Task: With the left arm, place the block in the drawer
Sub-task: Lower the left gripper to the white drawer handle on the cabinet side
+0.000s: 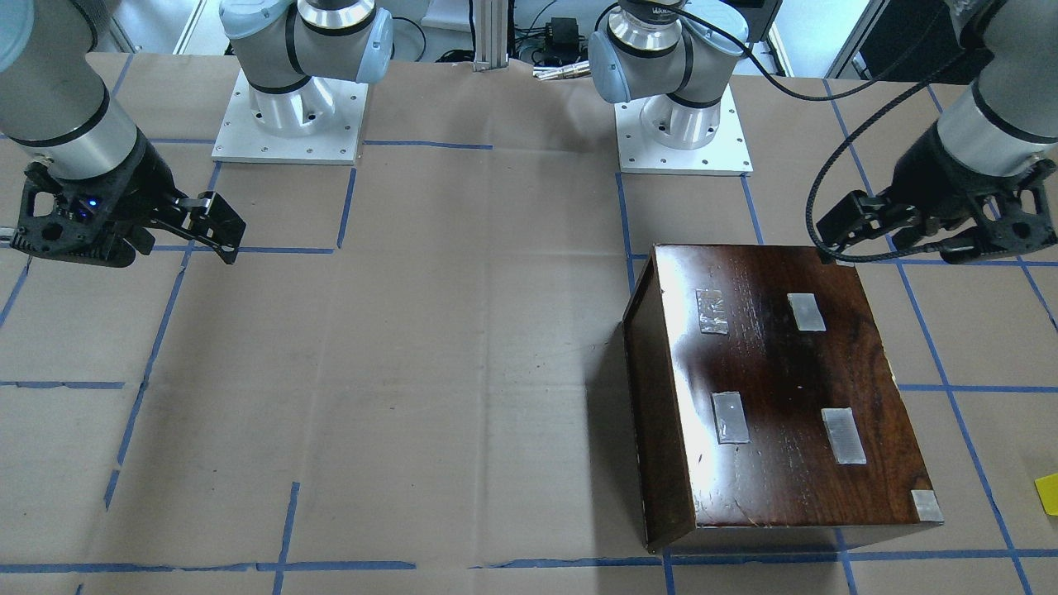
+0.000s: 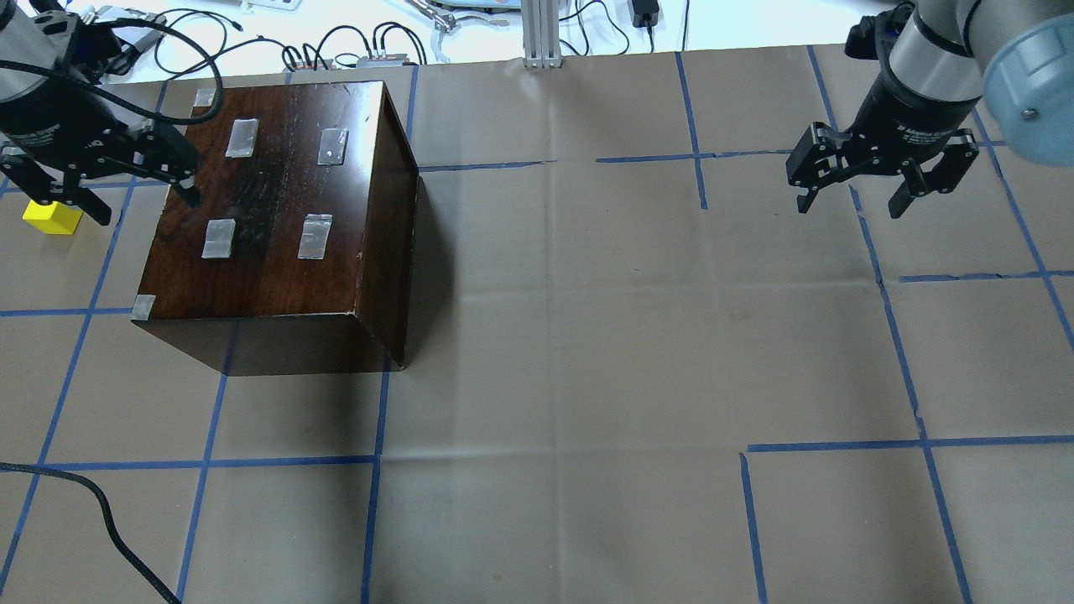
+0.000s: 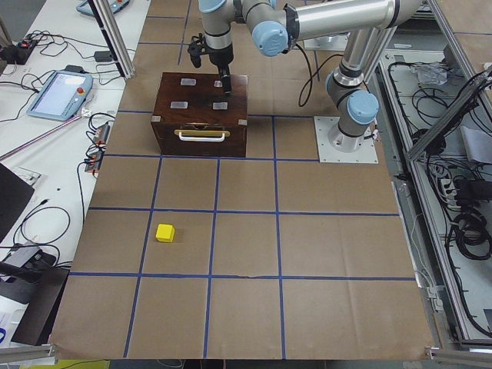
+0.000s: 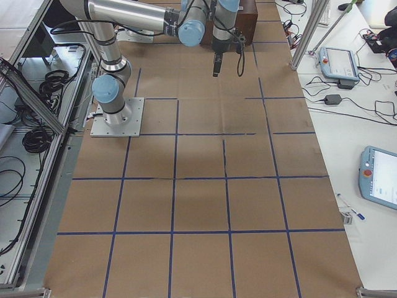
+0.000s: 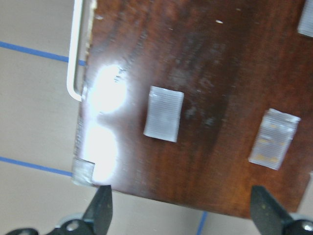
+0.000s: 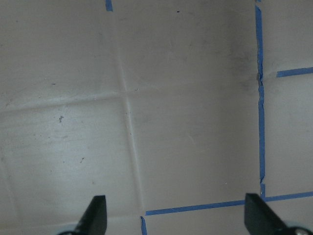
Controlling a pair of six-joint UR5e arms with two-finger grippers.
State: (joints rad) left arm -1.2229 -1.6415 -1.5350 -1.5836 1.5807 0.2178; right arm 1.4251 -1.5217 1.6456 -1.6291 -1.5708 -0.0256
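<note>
The yellow block (image 2: 52, 216) lies on the table left of the dark brown box (image 2: 277, 210); it also shows in the exterior left view (image 3: 164, 232) and at the front-facing view's right edge (image 1: 1048, 494). The drawer is shut; only its front with a white handle (image 3: 201, 136) shows, and its tray is hidden. My left gripper (image 2: 147, 208) is open and empty, hovering over the box's top near the handle side, as the left wrist view (image 5: 182, 215) shows. My right gripper (image 2: 849, 207) is open and empty above bare table, far from the box.
The box top carries several grey tape patches (image 2: 315, 236). Brown paper with blue tape lines (image 2: 696, 158) covers the table. A black cable (image 2: 101, 503) lies at the near left. Both arm bases (image 1: 684, 124) stand at the robot's edge.
</note>
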